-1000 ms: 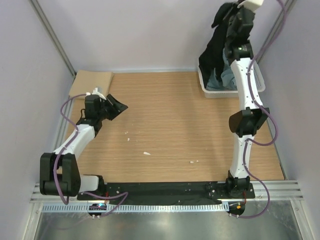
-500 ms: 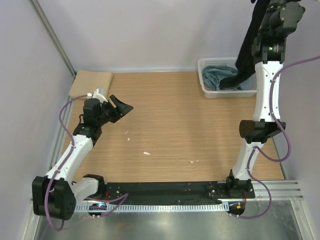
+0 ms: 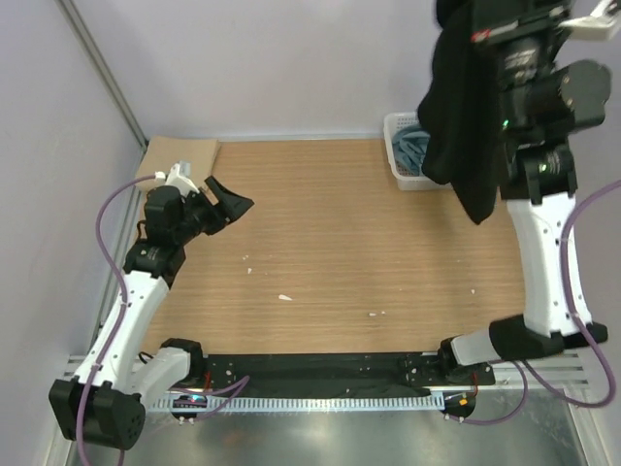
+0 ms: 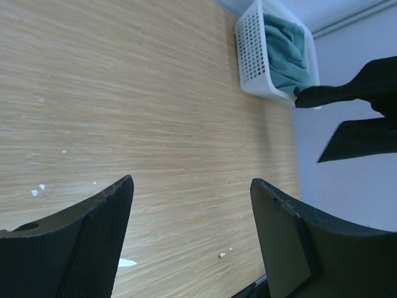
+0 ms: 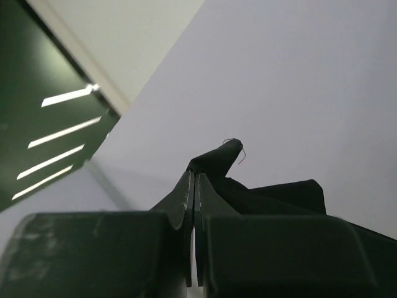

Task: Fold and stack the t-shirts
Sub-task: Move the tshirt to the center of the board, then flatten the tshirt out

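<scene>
Right gripper (image 5: 194,180): jaws pinched together on a fold of the black t-shirt (image 3: 464,126), which hangs free, raised above the basket (image 3: 396,160). A blue-grey t-shirt (image 4: 282,53) lies inside the basket. Left gripper (image 4: 192,183): jaws wide, holding nothing, well left of the basket over the table (image 3: 340,243).

Two robot arms (image 3: 131,291) (image 3: 545,243), one black t-shirt (image 3: 464,126), one tan t-shirt (image 3: 179,155), one white basket (image 4: 251,59), one teal bundle (image 4: 285,49).

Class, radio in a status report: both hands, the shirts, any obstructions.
Left hand open, empty, above table. Right hand shut on black t-shirt, hanging high. Blue-grey shirt in basket. White scraps on table.
</scene>
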